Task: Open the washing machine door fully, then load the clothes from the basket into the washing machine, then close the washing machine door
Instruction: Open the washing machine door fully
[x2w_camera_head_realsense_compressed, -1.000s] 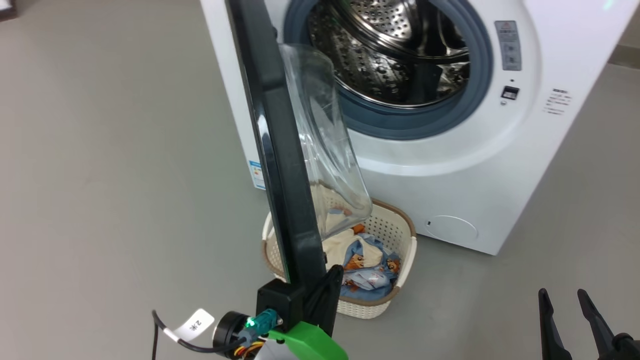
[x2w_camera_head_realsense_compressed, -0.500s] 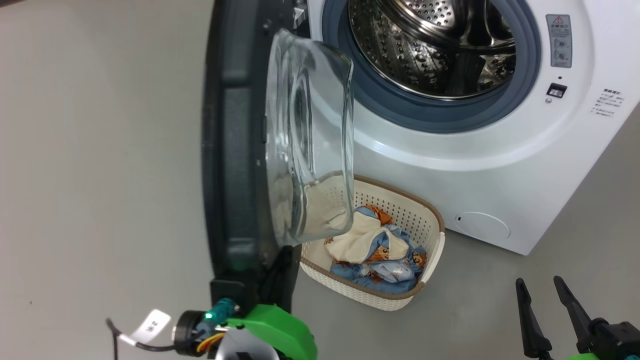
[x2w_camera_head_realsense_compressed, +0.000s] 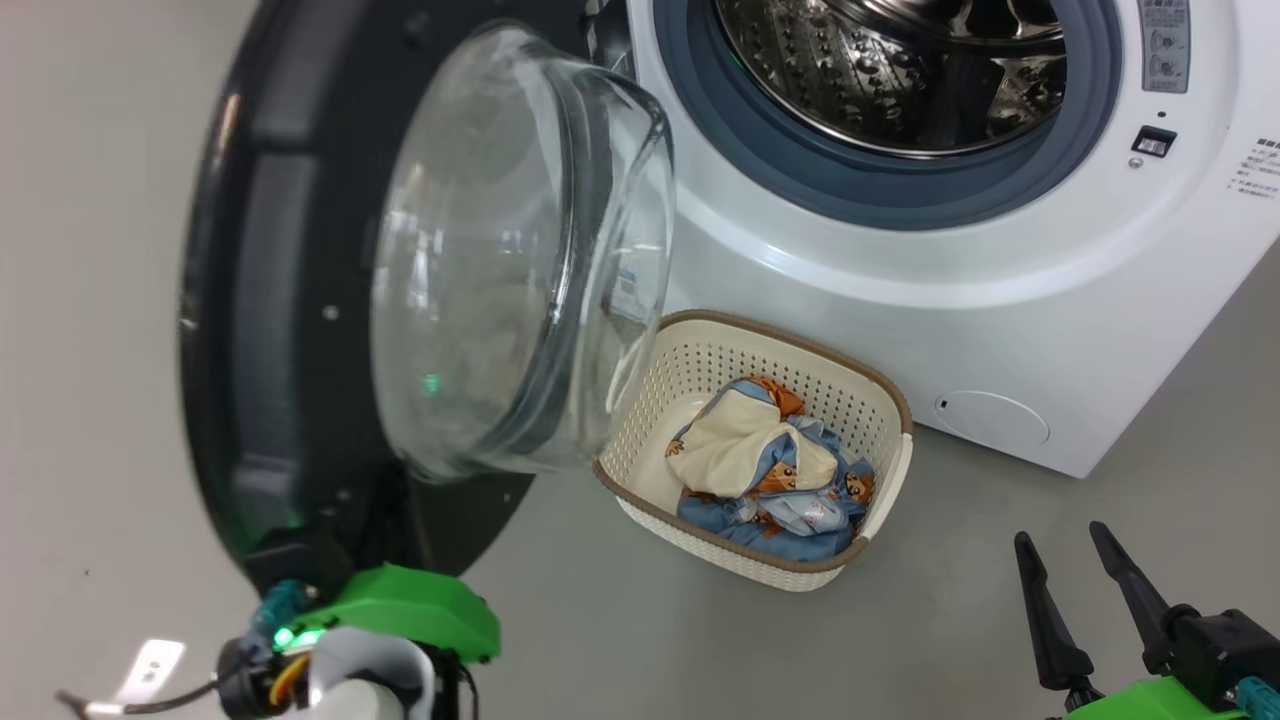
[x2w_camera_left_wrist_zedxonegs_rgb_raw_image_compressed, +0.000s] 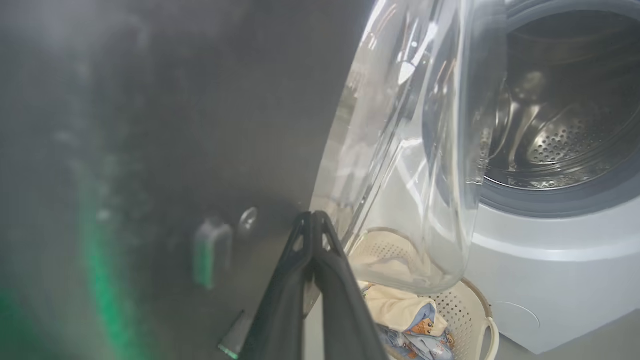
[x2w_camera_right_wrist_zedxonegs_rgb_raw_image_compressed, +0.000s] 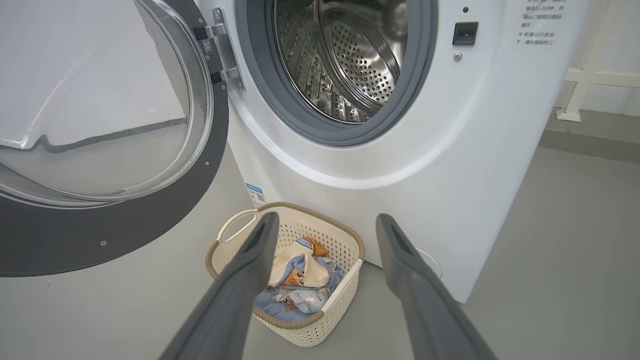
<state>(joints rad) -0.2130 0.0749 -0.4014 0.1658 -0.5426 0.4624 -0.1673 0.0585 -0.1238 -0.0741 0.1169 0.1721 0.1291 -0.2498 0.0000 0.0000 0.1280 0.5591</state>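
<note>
Jaws, left gripper (x2w_camera_left_wrist_zedxonegs_rgb_raw_image_compressed: 314, 216): pressing together, tips lying against the inner face of the large round black-rimmed washing machine door (x2w_camera_head_realsense_compressed: 270, 300), just beside its bulging clear glass bowl (x2w_camera_head_realsense_compressed: 500, 250); whether they are pinching anything, you cannot tell.
Jaws, right gripper (x2w_camera_right_wrist_zedxonegs_rgb_raw_image_compressed: 326, 217): spreading wide, holding nothing.
Door: standing well open from the big white front-loading washing machine (x2w_camera_head_realsense_compressed: 900, 330).
Light blue bear-print and cream clothes (x2w_camera_head_realsense_compressed: 770, 470): lying in the small cream perforated plastic basket (x2w_camera_head_realsense_compressed: 700, 370), which is sitting on the grey floor (x2w_camera_head_realsense_compressed: 100, 300) beside the washer.
Hazard: you are working a glossy surface. Slipping tips could let the door swing back over the basket.
</note>
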